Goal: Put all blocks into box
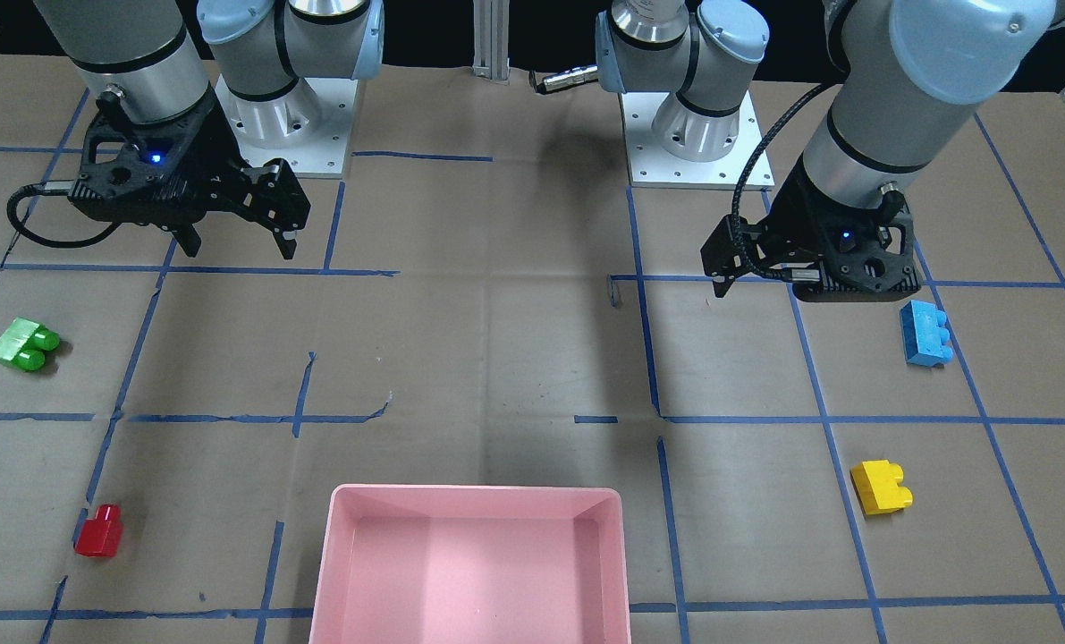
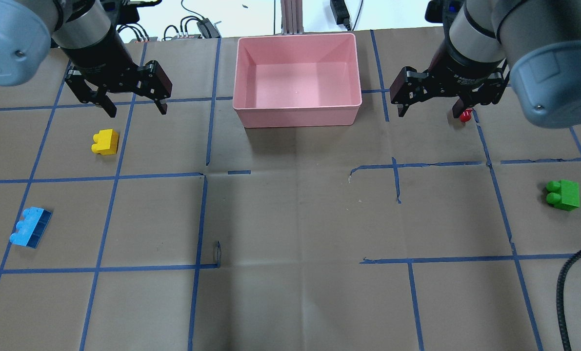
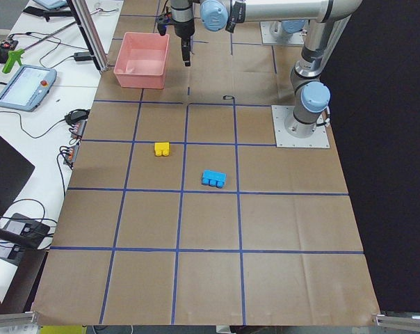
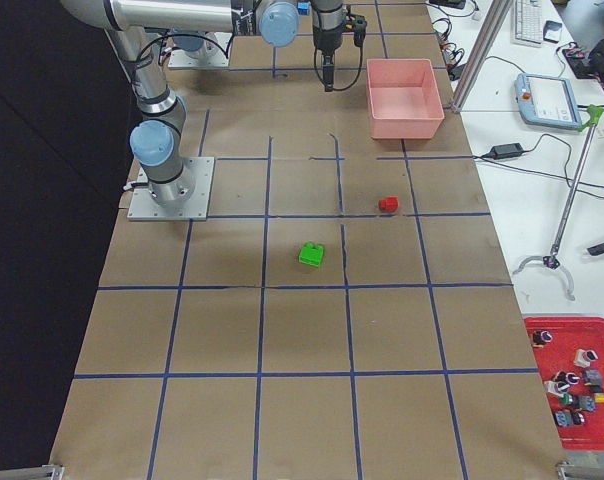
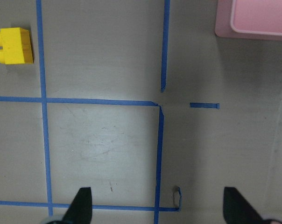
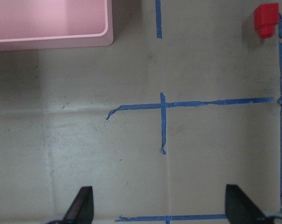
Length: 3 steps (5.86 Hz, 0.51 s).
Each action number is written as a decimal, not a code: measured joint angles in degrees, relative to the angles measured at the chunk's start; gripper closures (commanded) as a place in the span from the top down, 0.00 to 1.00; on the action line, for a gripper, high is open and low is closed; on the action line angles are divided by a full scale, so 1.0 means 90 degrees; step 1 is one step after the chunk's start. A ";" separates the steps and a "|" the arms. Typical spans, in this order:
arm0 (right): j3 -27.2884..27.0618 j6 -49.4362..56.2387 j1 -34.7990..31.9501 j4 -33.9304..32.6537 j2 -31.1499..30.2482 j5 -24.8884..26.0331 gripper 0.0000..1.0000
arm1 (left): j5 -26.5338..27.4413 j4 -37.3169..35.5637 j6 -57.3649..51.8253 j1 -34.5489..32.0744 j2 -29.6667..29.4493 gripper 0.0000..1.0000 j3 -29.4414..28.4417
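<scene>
The pink box [image 2: 297, 111] stands empty at the table's far middle, and also shows in the front view [image 1: 474, 491]. The yellow block [image 2: 106, 142] lies just below my left gripper [image 2: 137, 112], which hangs open and empty above the table. The blue block [image 2: 30, 227] lies nearer, at the left. My right gripper [image 2: 432, 113] is open and empty to the right of the box. The red block [image 2: 465, 115] shows partly behind its finger and at the top right of the right wrist view [image 6: 266, 18]. The green block [image 2: 563, 194] lies at the far right.
Brown paper with a blue tape grid covers the table [image 2: 290, 243]. The two arm bases [image 1: 282, 125] stand at the robot's side. A black cable [image 2: 570, 273] hangs at the lower right of the overhead view.
</scene>
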<state>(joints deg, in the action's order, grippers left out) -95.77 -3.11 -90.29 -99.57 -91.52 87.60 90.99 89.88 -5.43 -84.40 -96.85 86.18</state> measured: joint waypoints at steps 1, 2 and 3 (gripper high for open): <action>0.0008 0.0006 0.0002 -0.0003 -0.0010 -0.0021 1.00 | 0.0001 -0.0021 -0.0621 0.0665 -0.0001 0.99 0.0069; 0.0019 0.0011 0.0002 0.0005 -0.0005 -0.0035 1.00 | 0.0005 -0.0022 -0.1374 0.1479 -0.0008 0.99 0.0143; 0.0030 0.0031 0.0003 0.0043 0.0002 -0.0022 1.00 | 0.0012 -0.0005 -0.2242 0.2216 -0.0028 0.99 0.0176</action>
<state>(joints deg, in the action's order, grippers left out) -95.50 -2.83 -90.27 -99.18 -91.50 87.40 91.10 89.83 -25.61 -64.46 -97.10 87.76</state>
